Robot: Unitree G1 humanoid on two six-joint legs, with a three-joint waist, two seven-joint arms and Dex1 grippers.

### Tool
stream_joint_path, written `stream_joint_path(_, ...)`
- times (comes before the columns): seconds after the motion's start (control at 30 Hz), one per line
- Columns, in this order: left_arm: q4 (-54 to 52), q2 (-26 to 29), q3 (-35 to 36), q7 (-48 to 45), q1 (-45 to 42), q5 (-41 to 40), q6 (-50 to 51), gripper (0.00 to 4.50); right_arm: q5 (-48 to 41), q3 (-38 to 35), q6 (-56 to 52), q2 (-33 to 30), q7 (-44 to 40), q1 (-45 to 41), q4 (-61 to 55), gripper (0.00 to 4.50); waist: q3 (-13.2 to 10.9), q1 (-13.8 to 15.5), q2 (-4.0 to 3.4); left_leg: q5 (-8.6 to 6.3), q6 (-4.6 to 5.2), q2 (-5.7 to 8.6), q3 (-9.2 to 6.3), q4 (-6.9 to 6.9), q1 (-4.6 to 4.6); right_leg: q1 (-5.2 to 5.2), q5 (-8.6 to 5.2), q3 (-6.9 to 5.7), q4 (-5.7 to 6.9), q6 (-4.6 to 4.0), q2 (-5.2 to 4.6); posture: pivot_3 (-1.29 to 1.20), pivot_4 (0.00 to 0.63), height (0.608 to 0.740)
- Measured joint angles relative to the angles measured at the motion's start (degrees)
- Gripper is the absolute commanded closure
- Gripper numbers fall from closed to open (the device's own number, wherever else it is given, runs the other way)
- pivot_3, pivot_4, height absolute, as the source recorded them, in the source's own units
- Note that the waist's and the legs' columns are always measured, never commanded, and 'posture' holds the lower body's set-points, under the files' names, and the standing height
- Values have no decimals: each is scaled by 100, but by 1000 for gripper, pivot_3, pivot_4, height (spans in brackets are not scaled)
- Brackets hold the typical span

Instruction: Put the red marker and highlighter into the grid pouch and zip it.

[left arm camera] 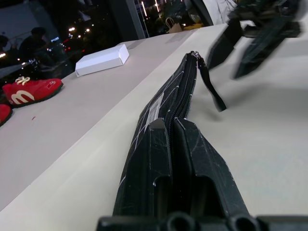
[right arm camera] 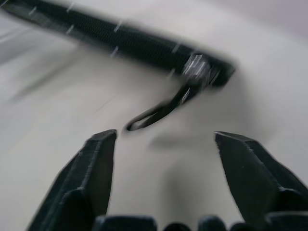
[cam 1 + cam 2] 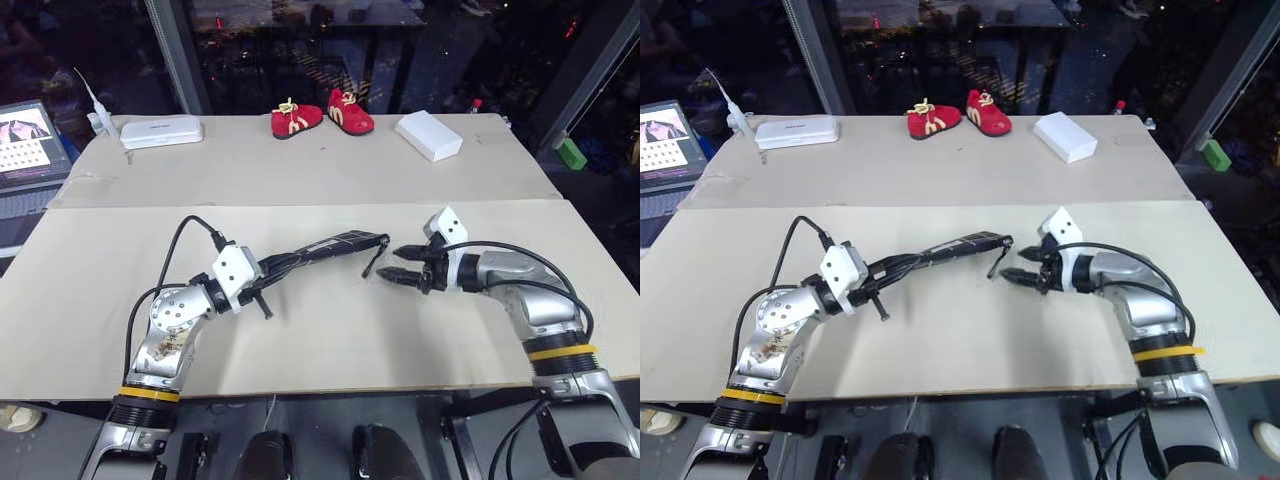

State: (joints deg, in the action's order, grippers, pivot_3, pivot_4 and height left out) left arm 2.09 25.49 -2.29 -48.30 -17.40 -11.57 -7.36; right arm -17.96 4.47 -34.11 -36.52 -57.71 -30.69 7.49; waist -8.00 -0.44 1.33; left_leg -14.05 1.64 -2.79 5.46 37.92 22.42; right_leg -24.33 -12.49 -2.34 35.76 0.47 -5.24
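My left gripper (image 3: 268,268) is clamped on one end of the grid pouch (image 3: 325,248), holding it edge-up above the table (image 3: 330,340) with its long axis running from my left toward my right. Its zipper pull strap (image 3: 375,260) dangles at the far end, just beside my right gripper (image 3: 392,266), whose fingers are spread and empty.

The left arm's two-finger black gripper (image 3: 262,272) points level, toward the right, fingers (image 1: 159,159) clamped together. The right arm's two-finger black gripper (image 3: 400,265) points leftward, angled slightly downward, fingers (image 2: 98,163) spread wide.
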Motion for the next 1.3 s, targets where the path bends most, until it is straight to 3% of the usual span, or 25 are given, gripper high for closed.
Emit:
stream_joint_path(0.17,22,38,-36,-172,-45,0,-48,4500,-435,-769,-73,-542,-209,148,-235,1032,-1,44,1,-1,1,3,2,0,0,-1,0,1,-4,0,3,0,150,740)
stream_joint_path(0.33,54,218,-278,-829,-57,-9,-515,4500,-1310,-1470,-396,-792,-605,1012,-1264,1032,-1,75,1,-1,1,-2,-2,-2,1,0,-1,-2,-4,-1,7,0,150,740)
stream_joint_path(0.47,282,270,-382,-1465,-195,-196,-971,4500,-1748,-1640,-658,-656,-404,1561,-1938,1032,-1,74,2,-1,1,1,0,0,-5,6,-1,7,-4,0,3,0,150,740)
stream_joint_path(0.8,1376,290,-403,-2510,-1053,-531,-1802,4500,-2126,-1700,-830,-514,135,1824,-2393,1032,-2,109,3,-1,3,7,-4,2,1,6,-5,2,-9,5,4,0,150,740)
stream_joint_path(0.83,1693,273,-405,-2548,-1167,-477,-1971,4088,-2130,-1697,-831,-518,170,1831,-2394,970,-2,108,3,-1,3,8,-4,2,-1,8,-5,2,-9,5,5,0,150,740)
stream_joint_path(0.87,1855,271,-403,-2551,-1202,-436,-2027,4088,-2130,-1695,-831,-518,180,1832,-2395,970,-2,106,3,-1,3,8,-4,2,-2,8,-5,3,-9,5,5,0,150,740)
stream_joint_path(0.93,2175,253,-405,-2652,-1184,-433,-2031,3246,-2111,-1675,-831,-549,232,1864,-2395,945,-2,94,3,-2,3,6,-4,2,0,5,-5,3,-9,6,6,0,150,740)
stream_joint_path(1.0,2139,260,-413,-2780,-1057,-512,-1884,2893,-2103,-1661,-831,-566,274,1883,-2395,945,-2,90,3,-2,3,5,-4,2,3,2,-6,2,-9,6,6,0,150,740)
stream_joint_path(1.03,1895,291,-434,-2880,-886,-662,-1633,2227,-2096,-1648,-831,-588,284,1890,-2393,945,-2,93,4,-2,4,4,-5,2,4,2,-6,2,-9,7,5,0,150,740)
stream_joint_path(1.17,853,450,-515,-2823,-395,-912,-716,1029,-2040,-1630,-823,-664,282,1886,-2342,945,-2,95,4,-2,4,4,-8,2,3,4,-6,3,-7,8,4,0,150,740)
stream_joint_path(1.3,-376,808,-439,-2359,-67,-1418,795,1029,-1931,-1574,-768,-699,267,1722,-2084,945,-3,91,4,-2,4,-1,-8,3,-6,7,-14,9,-3,21,5,0,150,740)
